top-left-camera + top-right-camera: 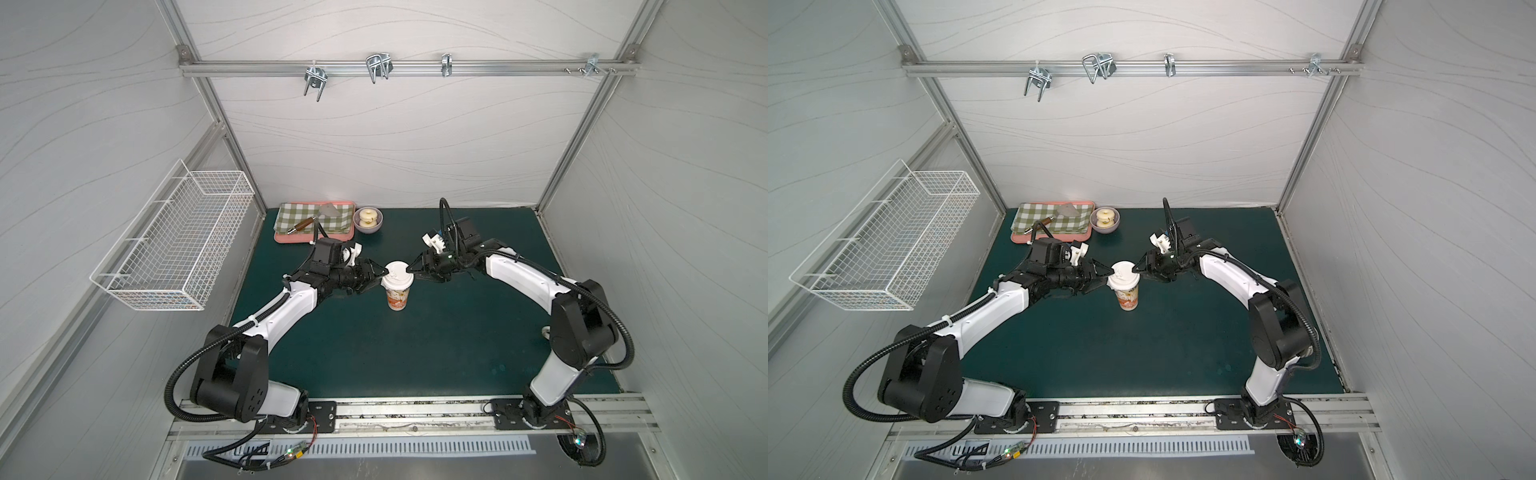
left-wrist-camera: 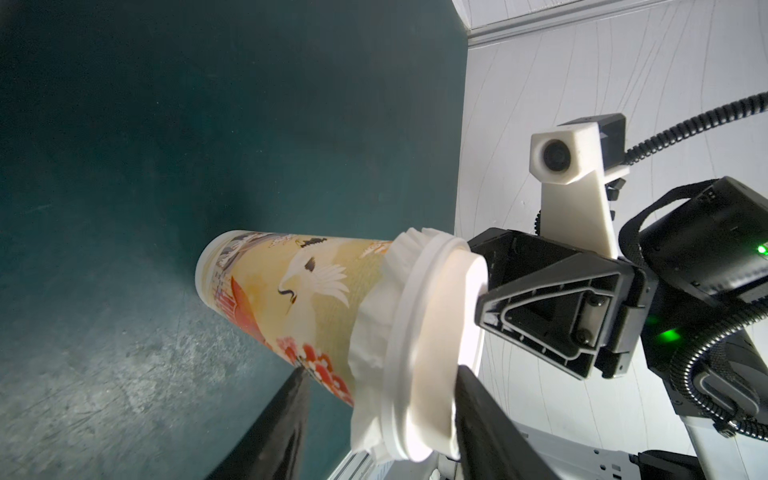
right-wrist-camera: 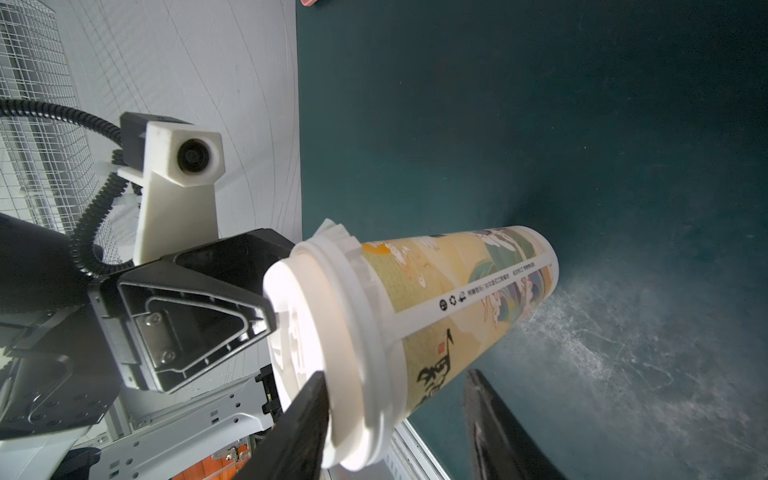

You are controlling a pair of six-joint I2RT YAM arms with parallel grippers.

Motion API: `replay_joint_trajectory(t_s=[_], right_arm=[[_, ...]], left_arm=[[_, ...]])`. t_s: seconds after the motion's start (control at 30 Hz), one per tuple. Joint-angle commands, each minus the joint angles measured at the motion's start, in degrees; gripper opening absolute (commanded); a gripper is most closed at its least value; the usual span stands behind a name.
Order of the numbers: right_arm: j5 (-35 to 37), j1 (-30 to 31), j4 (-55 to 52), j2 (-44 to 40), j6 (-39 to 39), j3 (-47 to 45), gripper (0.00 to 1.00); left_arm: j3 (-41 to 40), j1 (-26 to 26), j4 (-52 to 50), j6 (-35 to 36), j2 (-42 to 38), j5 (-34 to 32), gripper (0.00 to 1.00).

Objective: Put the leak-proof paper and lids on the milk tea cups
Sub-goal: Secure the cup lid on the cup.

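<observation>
One milk tea cup [image 1: 397, 297] is standing upright near the middle of the green mat [image 1: 374, 353]. One leak-proof paper [image 2: 374, 340] is lying over its mouth, pinned under one white domed lid [image 2: 424, 332]. The paper's crumpled, scalloped edge is sticking out below the lid's rim, down over the top of the cup's wall.

Two grippers are meeting at the cup. The left gripper [image 1: 376, 282] is reaching in from the cup's left side and the right gripper [image 1: 417, 274] from its right side, so the paper is sitting between them.

The left gripper's jaws are standing apart. One finger [image 2: 486, 415] is lying against the lid's top face, and the other finger [image 2: 274, 419] is hanging beside the cup's wall, below the paper's edge. The right gripper's jaws are also standing apart. One finger [image 3: 303, 419] is crossing the lid's top, and its partner [image 3: 494, 424] is hanging beside the cup's wall with a gap between them. Neither gripper is clamping the cup, the lid or the paper. The paper's rim is lying just under each upper fingertip.

At the back of the mat, one pink tray [image 1: 291, 239] is carrying one green checked cloth [image 1: 299, 216] and one wooden-handled tool [image 1: 305, 224]. Just beside the tray, one lilac bowl [image 1: 368, 228] is holding one cream-coloured thing. One white wire basket [image 1: 174, 249] is hanging on the left wall.
</observation>
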Motion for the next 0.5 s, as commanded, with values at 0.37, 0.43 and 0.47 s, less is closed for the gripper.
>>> replay_joint_trajectory(t_s=[0.37,0.43,0.47], right_arm=[[0.0,0.3,2.5,-7.1,2.8,-4.9,0.66],[-0.5,0.4,4.3,-9.0,4.4,-7.2,0.67],[-0.7,0.5,5.0,-9.6,5.0,-8.1,0.67]], left_arm=[[-1.1,-0.5,-1.0,0.4,1.3,-1.7,0.55],[-1.1,-0.6,-1.1,0.4,1.2,-1.8,0.55],[-1.1,-0.6,-1.1,0.4,1.2,-1.7,0.55]])
